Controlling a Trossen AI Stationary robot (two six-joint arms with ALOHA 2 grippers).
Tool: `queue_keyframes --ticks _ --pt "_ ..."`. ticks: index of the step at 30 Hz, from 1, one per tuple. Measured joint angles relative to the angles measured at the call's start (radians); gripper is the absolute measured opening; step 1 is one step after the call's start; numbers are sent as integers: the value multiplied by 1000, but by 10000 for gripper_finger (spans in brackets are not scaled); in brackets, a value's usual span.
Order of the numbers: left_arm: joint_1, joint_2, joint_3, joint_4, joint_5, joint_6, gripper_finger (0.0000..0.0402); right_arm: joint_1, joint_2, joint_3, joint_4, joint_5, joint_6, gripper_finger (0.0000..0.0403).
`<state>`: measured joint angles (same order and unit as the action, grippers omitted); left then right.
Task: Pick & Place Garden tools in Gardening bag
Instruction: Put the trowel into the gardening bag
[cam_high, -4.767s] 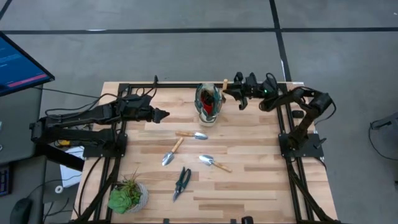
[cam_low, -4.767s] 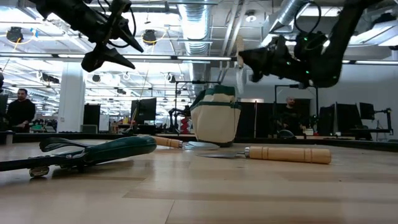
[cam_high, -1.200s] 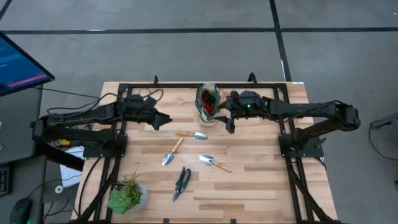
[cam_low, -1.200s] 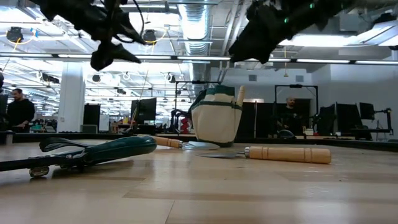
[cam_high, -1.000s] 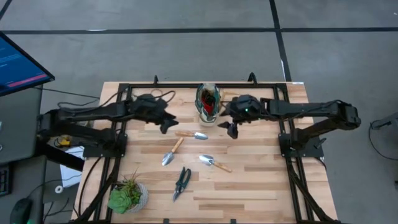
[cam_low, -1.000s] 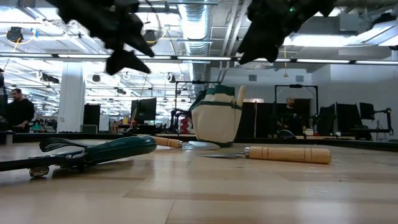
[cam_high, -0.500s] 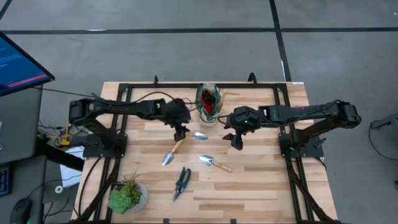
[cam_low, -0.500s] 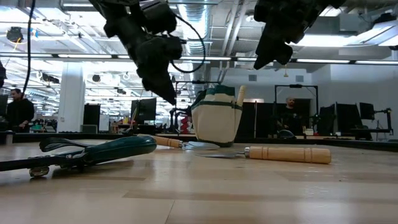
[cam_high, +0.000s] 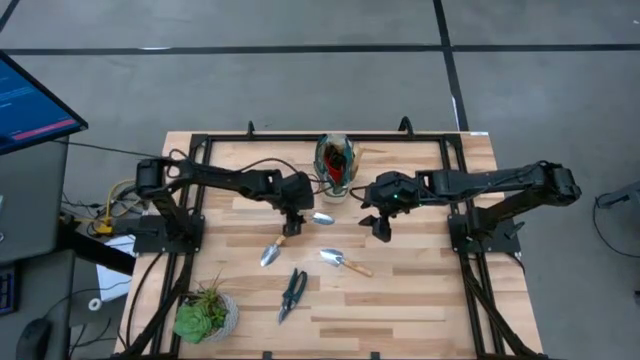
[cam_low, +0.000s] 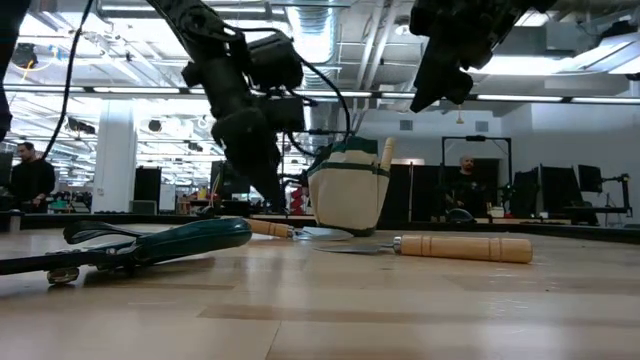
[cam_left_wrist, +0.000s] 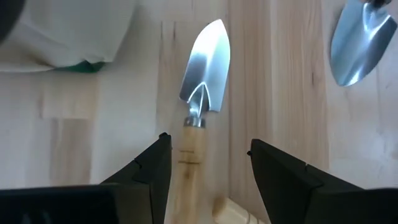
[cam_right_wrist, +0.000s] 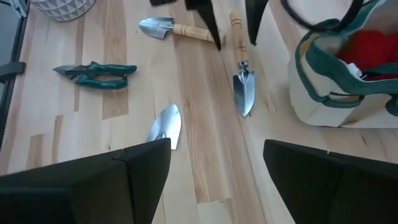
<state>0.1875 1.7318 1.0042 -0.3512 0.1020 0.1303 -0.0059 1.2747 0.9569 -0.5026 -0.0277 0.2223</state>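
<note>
Between open left gripper (cam_left_wrist: 208, 168) fingers: trowel (cam_left_wrist: 198, 93) handle.

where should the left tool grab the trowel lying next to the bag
On the wooden handle, from straight above. The trowel lies flat on the table beside the bag, and its blade is thin, flat and tapered, while the handle is round and thick enough for a firm pinch. The left tool is open and already straddles that handle just behind the blade.

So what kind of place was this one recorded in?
Probably a large open lab or industrial workspace: the low view shows exposed ceiling ducts and strip lights, rows of monitors, and people behind the wooden table.
</note>
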Motion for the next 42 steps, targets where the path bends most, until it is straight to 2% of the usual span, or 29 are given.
queue_keyframes --ticks 12,16,24,27,35,42 --pt "-12 83 0 4 -15 0 166 0 0 0 -22 -17 15 249" --pt "-13 83 0 -4 -24 0 129 0 0 0 -22 -17 15 249" --pt "-10 74 -3 -16 -25 -6 17 0 0 0 -21 -16 15 249" --pt "-10 58 -4 -25 -25 -6 11 0 0 0 -16 -16 16 249" --pt "-10 -98 -4 -34 -24 -43 7 -13 -91 2 96 10 12 249" --pt "-10 -370 -4 1 -3 -137 7 -47 -195 1 303 55 -80 249"
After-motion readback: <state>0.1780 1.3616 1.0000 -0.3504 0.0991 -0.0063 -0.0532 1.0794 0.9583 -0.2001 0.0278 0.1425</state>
